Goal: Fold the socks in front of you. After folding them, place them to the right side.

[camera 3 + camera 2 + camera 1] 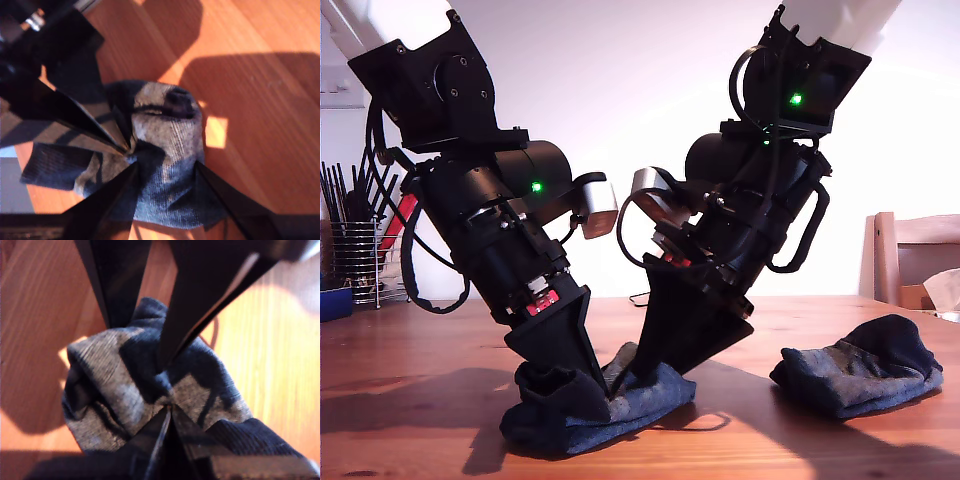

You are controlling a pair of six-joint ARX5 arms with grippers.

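One sock (620, 405) lies bunched on the wooden table (420, 350) near its front, between both grippers. My first gripper (638, 372), on the arm at the exterior view's right, is shut on a pinch of this sock (115, 390); its jaws meet at a point (167, 410) where the knit puckers. My second gripper (592, 386), on the arm at the exterior view's left, stands open (165, 165) with its fingertips (197, 167) pressed onto the same sock (170, 135). The dark cuff end lies by my first gripper. A second sock (855, 375) lies folded at the exterior view's right.
A wire rack of utensils (355, 250) and a blue container (334, 302) stand at the exterior view's far left. A wooden chair back (915, 255) and something white (945, 290) are at the far right. A thin cable (640, 298) lies behind the arms.
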